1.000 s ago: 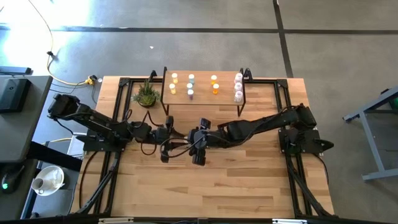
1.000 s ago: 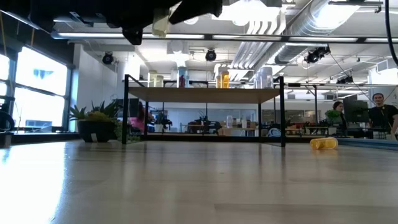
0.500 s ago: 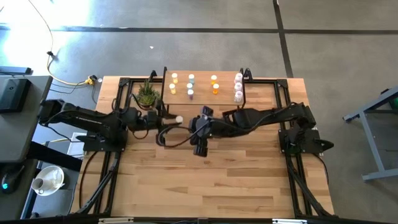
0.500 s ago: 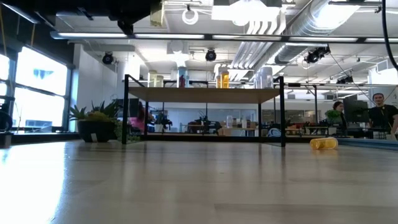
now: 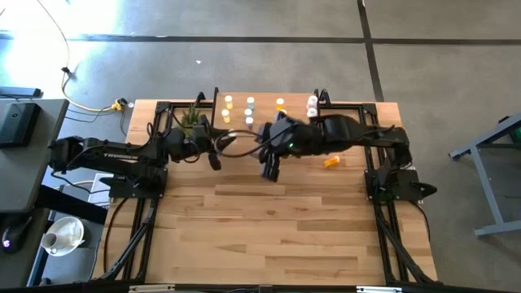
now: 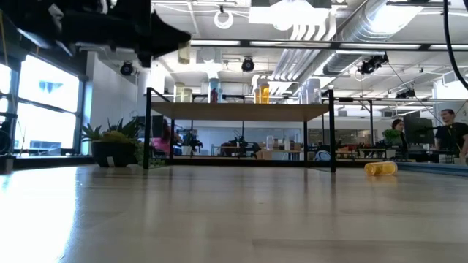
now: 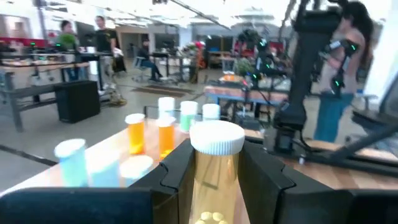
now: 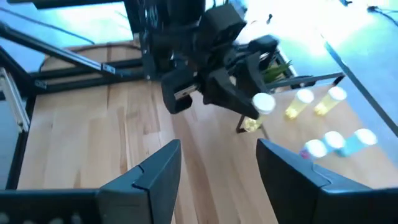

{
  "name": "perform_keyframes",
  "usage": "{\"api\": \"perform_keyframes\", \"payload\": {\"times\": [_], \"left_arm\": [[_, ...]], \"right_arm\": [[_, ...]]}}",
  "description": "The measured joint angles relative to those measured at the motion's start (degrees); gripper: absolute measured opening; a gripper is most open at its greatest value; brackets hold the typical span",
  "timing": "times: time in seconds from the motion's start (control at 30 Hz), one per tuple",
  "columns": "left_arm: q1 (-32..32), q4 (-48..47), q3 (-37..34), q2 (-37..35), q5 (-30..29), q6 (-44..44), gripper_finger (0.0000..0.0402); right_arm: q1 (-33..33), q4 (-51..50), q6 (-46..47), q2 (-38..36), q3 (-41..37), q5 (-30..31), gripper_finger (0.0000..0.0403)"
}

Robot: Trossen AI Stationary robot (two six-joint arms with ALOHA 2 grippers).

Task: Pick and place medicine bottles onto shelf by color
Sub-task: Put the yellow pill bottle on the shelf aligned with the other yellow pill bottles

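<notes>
Left tool (image 7: 214, 168), at the shelf's left end, is clamped on a yellow medicine bottle (image 7: 214, 171) with a white cap, held upright just beside the plant (image 5: 191, 122). Right tool (image 8: 217, 171) hangs with its fingers half open and nothing between them, over the counter (image 5: 269, 236) near the shelf (image 5: 244, 129). On the shelf stand yellow, pale blue, orange and pinkish-white bottles (image 5: 249, 104) in rows. One orange bottle (image 5: 332, 162) lies on its side on the counter, right of the shelf's near edge.

open-plan robotics lab: exposed ceiling ducts (image 6: 344, 29), desks (image 7: 43, 65), seated people (image 6: 447, 135)
</notes>
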Motion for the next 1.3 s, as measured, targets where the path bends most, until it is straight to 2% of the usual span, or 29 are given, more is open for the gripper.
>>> {"api": "perform_keyframes", "payload": {"times": [0.13,0.23,0.37,0.57,0.7,1.0,1.17,1.3], "left_arm": [[3.0,8.6,-5.9,0.0,-0.2,-1.7,0.0097],[4.8,9.5,-8.1,0.0,-0.3,-2.1,0.0097],[6.5,7.1,-8.1,0.0,-1.2,-1.6,0.0097],[7.3,6.9,-8.1,0.1,-6.2,-2.1,0.0097],[7.2,6.8,-8.1,2.7,-8.5,-3.6,0.0097],[7.1,15.7,-8.0,9.7,-10.4,-3.1,0.0097],[6.0,16.2,-7.5,10.9,-12.0,-1.7,0.0097],[3.7,15.6,-6.9,11.0,-16.2,-1.5,0.0097]], "right_arm": [[-0.4,-1.8,0.1,-0.1,3.8,0.0,0.0200],[-0.4,-1.0,0.1,-1.1,2.8,0.4,0.0200],[-0.4,-1.9,0.0,-1.2,2.9,2.3,0.0200],[-0.4,-1.9,-0.1,-1.2,2.9,4.1,0.0200],[-0.7,-2.0,-0.8,-1.2,2.9,4.5,0.0200],[-1.1,-2.2,-1.1,-1.2,2.9,4.5,0.0200],[-1.1,-2.3,-1.2,-1.2,2.8,4.5,0.0200],[-1.1,-2.3,-1.2,-1.2,2.8,4.5,0.0200]]}}
